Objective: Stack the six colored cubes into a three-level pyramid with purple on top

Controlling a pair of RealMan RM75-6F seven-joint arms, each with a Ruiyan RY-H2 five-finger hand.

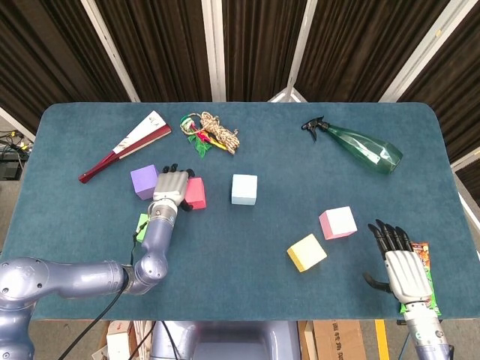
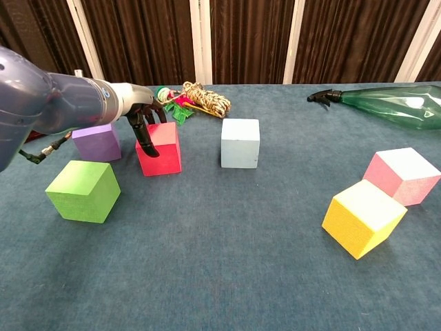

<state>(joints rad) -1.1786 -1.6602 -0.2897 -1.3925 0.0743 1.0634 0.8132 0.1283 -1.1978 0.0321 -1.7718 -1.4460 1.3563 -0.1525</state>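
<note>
Left hand hovered palm-down over red cube, left of table centre, fingers draped on its left edge; grasp unclear. Right hand splayed, empty, near-right. Green cube partly hidden by forearm.

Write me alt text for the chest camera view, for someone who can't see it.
The robot's left hand reaches down over a red cube on a blue table, fingers draped on its near-left face. Around it sit purple, green, light blue, yellow and pink cubes, all unstacked. At the back lie a rope bundle and a green spray bottle.
</note>
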